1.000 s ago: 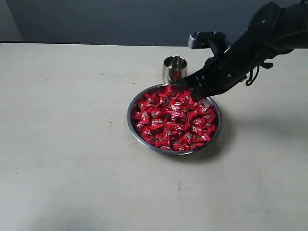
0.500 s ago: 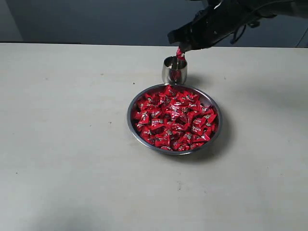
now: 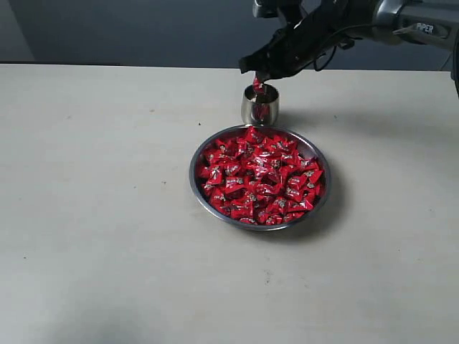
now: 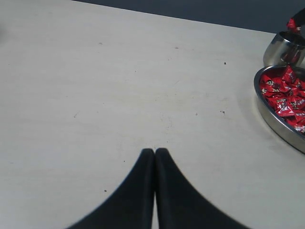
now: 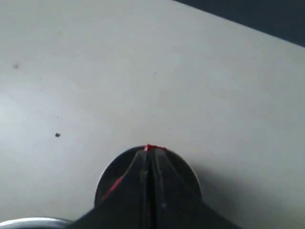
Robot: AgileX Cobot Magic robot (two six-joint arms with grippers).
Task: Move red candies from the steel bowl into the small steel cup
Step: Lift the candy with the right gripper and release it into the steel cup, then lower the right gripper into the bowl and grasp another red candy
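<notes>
The steel bowl (image 3: 193,175), heaped with red candies (image 3: 259,179), sits mid-table. The small steel cup (image 3: 259,107) stands just behind it, with red showing inside. My right gripper (image 3: 258,77) hangs directly over the cup's mouth, shut on one red candy (image 3: 258,86) that dangles from its tips. In the right wrist view the candy (image 5: 151,147) peeks out past the closed fingertips, with the cup (image 5: 186,167) below them. My left gripper (image 4: 155,151) is shut on nothing, well above bare table, far from the bowl (image 4: 281,129) and cup (image 4: 281,47).
The pale tabletop (image 3: 107,215) stretches wide to the left and front of the bowl. A dark wall (image 3: 143,29) runs behind the table's far edge. The right arm (image 3: 401,18) reaches in from the upper right.
My right gripper rose out of the bowl with a red candy and swung back over the cup, then settled lower above its mouth. The left gripper is not seen in the earlier frames.
</notes>
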